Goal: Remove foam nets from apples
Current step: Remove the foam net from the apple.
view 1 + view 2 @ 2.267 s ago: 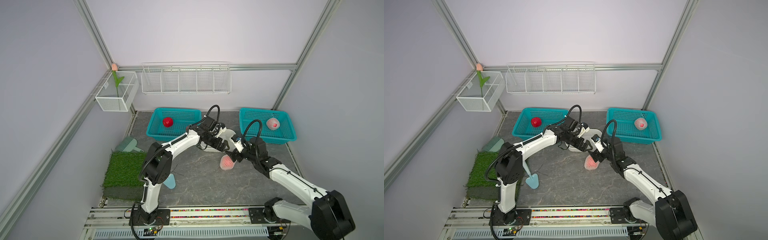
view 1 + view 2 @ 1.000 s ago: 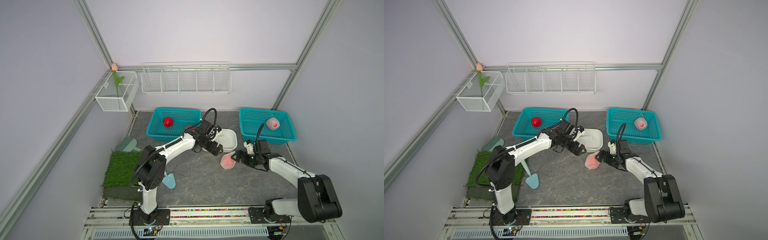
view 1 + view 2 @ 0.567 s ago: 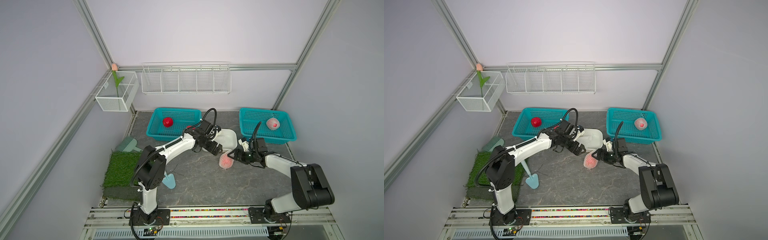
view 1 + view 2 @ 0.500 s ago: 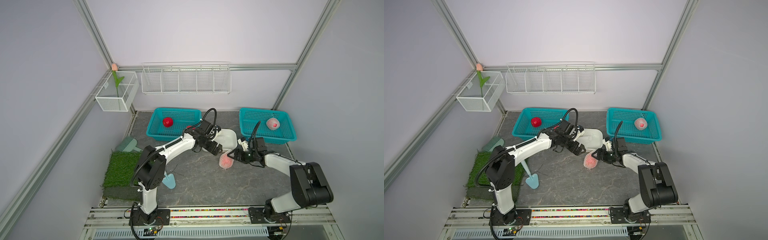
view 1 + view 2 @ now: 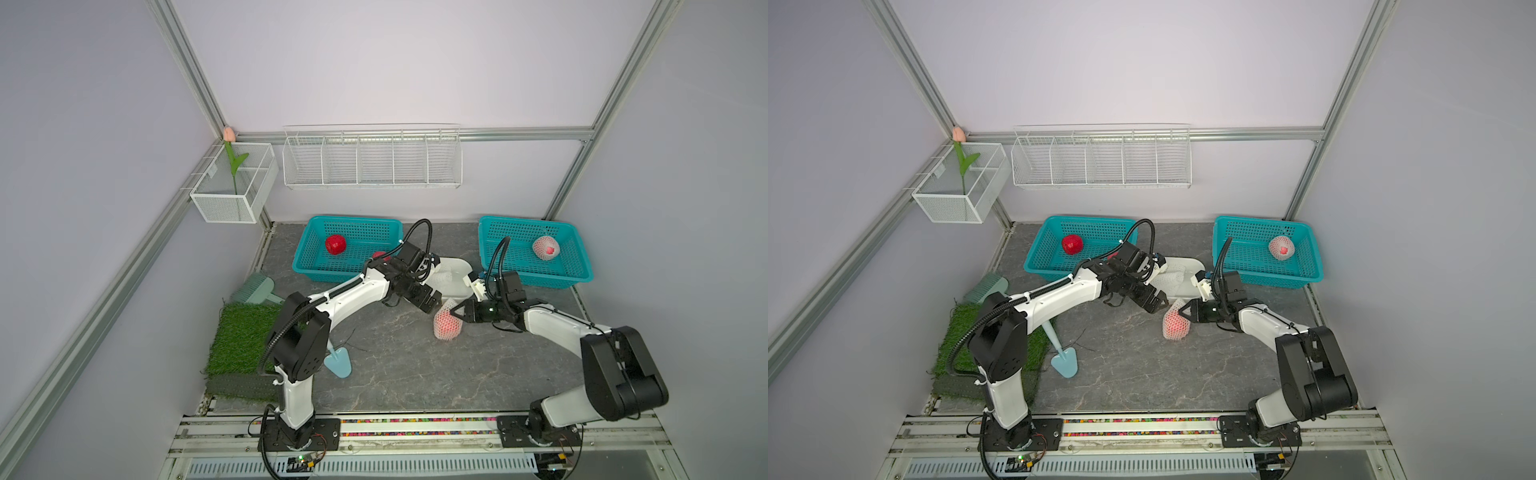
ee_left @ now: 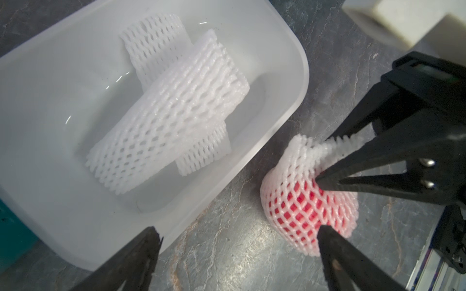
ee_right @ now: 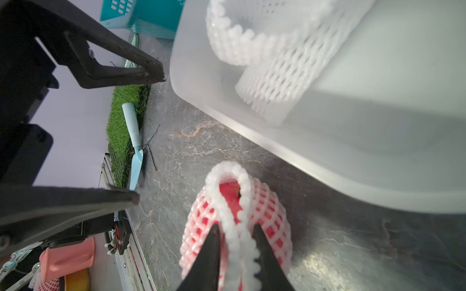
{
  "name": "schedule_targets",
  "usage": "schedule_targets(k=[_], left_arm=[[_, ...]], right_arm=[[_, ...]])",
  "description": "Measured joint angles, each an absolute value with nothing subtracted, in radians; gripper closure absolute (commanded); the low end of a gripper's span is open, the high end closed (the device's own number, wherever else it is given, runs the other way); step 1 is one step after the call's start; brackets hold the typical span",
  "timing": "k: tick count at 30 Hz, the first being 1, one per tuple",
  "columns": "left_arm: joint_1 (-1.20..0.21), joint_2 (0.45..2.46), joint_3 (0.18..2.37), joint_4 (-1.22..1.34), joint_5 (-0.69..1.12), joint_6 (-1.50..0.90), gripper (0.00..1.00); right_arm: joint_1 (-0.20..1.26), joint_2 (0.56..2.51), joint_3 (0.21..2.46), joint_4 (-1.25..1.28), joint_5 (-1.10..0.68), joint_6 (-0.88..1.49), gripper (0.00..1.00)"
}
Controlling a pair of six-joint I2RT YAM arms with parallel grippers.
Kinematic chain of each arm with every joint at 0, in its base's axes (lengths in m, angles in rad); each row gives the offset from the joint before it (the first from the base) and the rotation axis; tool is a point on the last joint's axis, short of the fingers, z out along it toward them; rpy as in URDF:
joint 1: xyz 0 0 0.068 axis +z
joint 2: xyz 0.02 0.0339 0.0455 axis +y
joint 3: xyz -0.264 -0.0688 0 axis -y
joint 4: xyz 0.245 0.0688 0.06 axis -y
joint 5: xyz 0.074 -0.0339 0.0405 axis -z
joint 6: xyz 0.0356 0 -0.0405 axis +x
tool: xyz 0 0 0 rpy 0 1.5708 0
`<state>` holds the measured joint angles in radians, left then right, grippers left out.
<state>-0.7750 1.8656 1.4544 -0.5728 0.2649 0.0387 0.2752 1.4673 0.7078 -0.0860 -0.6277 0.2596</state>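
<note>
An apple [image 7: 228, 191] wrapped in a white foam net [image 5: 448, 326] [image 5: 1176, 326] [image 6: 300, 201] stands on the grey table beside the white tub [image 5: 461, 266]. My right gripper [image 5: 455, 311] [image 5: 1185, 312] [image 7: 237, 236] is shut on the net's bunched upper rim. The left gripper [image 5: 432, 300] [image 5: 1153, 301] [image 6: 238, 233] hangs open just left of this apple, holding nothing. Two empty foam nets [image 6: 176, 108] lie in the tub. A bare red apple [image 5: 336, 244] sits in the left teal basket [image 5: 307, 249]. Another netted apple [image 5: 545, 247] lies in the right teal basket [image 5: 582, 266].
A grass mat [image 5: 241, 336], a pale blue trowel [image 5: 338, 359] and a green brush [image 5: 253, 289] lie at the left. A white wire rack hangs on the back wall, and one with a pink tulip [image 5: 228, 134] on the left wall.
My right gripper has come down onto the netted apple and closed on the net's upper rim. The left arm has moved a little to the left, still open.
</note>
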Motion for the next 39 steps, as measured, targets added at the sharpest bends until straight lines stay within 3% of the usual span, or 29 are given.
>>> schedule_targets(k=[6, 14, 22, 39], left_arm=[[-0.775, 1.819, 1.393, -0.530, 0.290, 0.039, 0.01], [-0.775, 1.811, 1.369, -0.464, 0.360, 0.049, 0.01], [-0.775, 1.832, 1.370, -0.407, 0.471, 0.132, 0.01], [-0.775, 1.874, 1.360, -0.426, 0.492, 0.330, 0.03]], right_arm=[[0.338, 1.348, 0.696, -0.114, -0.541, 0.186, 0.92], [0.371, 1.130, 0.608, -0.046, -0.430, 0.075, 0.93], [0.397, 1.156, 0.535, 0.062, -0.406, -0.001, 0.93], [0.488, 1.212, 0.437, 0.279, -0.363, -0.092, 0.89]])
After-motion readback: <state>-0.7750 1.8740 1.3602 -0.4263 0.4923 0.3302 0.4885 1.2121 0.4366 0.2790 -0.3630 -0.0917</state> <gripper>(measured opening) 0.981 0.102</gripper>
